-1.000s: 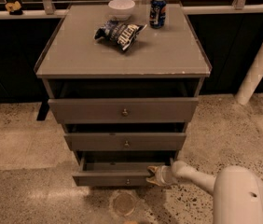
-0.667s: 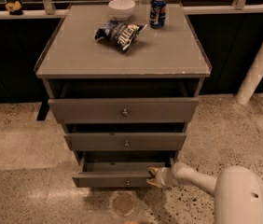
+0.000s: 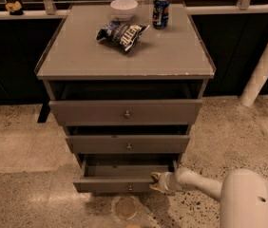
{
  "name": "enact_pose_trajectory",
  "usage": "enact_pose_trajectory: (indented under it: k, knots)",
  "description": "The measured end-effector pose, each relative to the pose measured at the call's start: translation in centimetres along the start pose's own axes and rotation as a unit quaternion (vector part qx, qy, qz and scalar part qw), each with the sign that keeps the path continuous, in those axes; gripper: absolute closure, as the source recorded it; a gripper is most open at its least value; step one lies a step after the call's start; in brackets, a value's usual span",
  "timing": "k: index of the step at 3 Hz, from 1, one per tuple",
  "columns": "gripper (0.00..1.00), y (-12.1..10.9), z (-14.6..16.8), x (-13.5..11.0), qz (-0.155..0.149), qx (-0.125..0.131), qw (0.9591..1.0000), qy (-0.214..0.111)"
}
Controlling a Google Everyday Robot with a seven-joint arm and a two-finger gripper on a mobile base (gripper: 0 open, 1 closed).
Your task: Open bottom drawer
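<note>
A grey cabinet (image 3: 124, 61) with three drawers fills the middle of the frame, standing on a speckled stone floor (image 3: 24, 141). The bottom drawer (image 3: 108, 186) sits low in the centre of the frame and is pulled partway out, so that its plain grey interior shows as an open tray behind the flat front. Its small round knob (image 3: 129, 188) lies at the middle of that front. The gripper (image 3: 157, 181) is at the right end of the bottom drawer's front, touching or just beside its upper edge. Whether the claw is clenched on the drawer front or released cannot be told from this view. The white arm (image 3: 196, 183) runs from the gripper toward the lower right corner, where the robot's rounded white body (image 3: 253, 201) fills the frame. Above the bottom drawer are the middle drawer (image 3: 100, 145) and the top drawer (image 3: 91, 112), each with its own knob and a dark gap above it. On the cabinet top, toward the upper part of the frame, stand a white bowl (image 3: 124, 7) and a blue soda can (image 3: 160, 12), with a crumpled chip bag (image 3: 122, 33) lying just in front of them. A white pole (image 3: 264, 65) slants down the right edge.
</note>
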State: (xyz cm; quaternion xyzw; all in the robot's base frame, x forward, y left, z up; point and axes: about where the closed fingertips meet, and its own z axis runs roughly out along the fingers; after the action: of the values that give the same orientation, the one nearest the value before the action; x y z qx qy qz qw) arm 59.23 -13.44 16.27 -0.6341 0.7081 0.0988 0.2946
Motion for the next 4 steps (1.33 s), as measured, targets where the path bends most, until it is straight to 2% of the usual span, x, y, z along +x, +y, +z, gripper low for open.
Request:
enact_pose_trajectory:
  k: [1,4]
  knots:
    - [1.00,1.38,0.06,0.32,0.002,-0.005,1.0000,0.000]
    - [1.00,2.08,-0.51,0.01,0.003,-0.008,1.0000,-0.001]
